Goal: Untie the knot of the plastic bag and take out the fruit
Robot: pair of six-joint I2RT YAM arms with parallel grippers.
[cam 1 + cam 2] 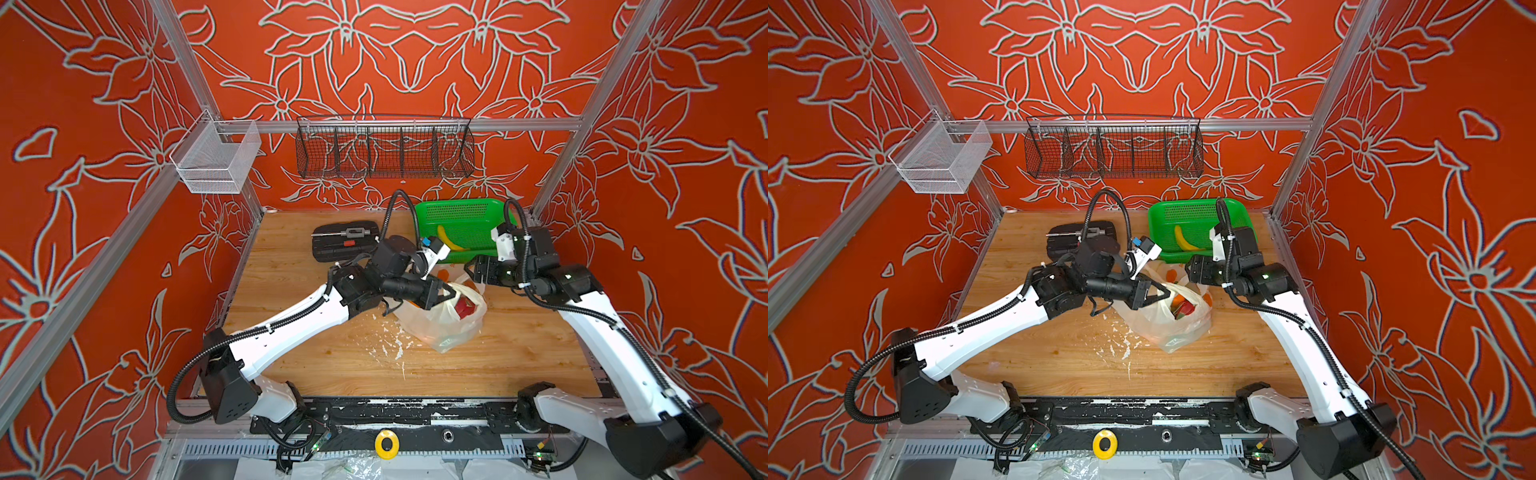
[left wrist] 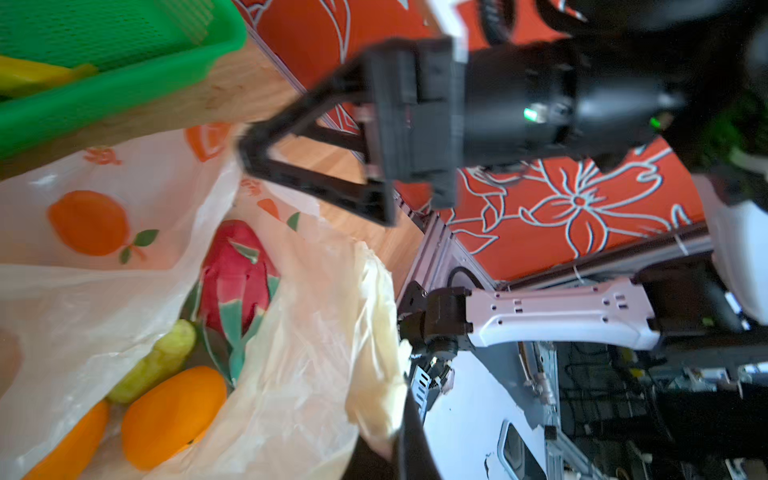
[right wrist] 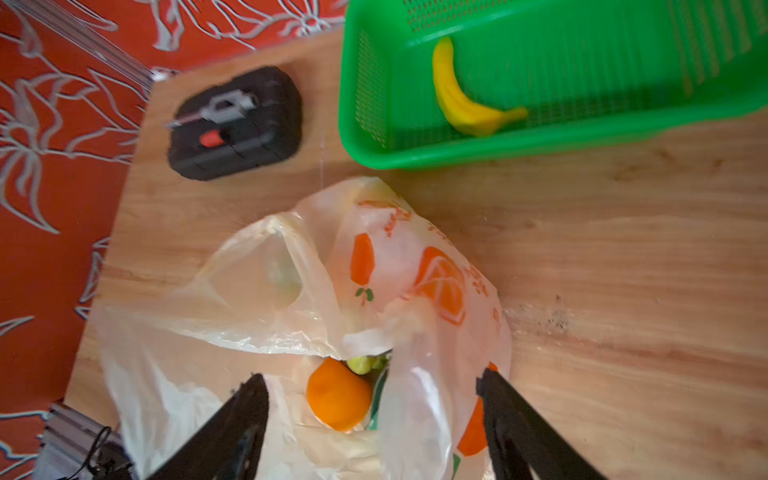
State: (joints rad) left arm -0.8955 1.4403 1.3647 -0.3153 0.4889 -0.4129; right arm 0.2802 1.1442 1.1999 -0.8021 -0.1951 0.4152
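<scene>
**While the left gripper [image 1: 451, 291] pinches the plastic bag [image 1: 440, 328] open, the fruit [image 1: 463, 307] waits inside**

Although nothing has been lifted out yet, the untying appears to be done. No tied knot can be made out, and the bag's mouth gapes upward in both top views. The thin cream bag, printed with orange slices, sits on the wooden table [image 1: 311, 353], near its middle and just in front of the green basket [image 1: 457, 212].

The left gripper is closed tight on a bunched handle strip [image 2: 374, 345] at the rim, holding that side up. The right gripper [image 3: 370, 376] hovers directly above the opening, its jaws spread wide with nothing gripped. Its wrist view looks straight down onto an orange [image 3: 338, 395].

Inside the bag lie a pink-and-green dragon fruit [image 2: 237, 270], a bumpy green piece [image 2: 158, 365] and at least two orange pieces, loosely piled. The basket holds only a small yellow banana [image 1: 451, 243]. A black case [image 1: 345, 241] lies apart from the bag, to the left in both top views.

As far as can be judged, the whole unloading remains. Each piece has to be reached through the floppy opening and carried out, probably by the right gripper while the left holds the rim raised.
</scene>
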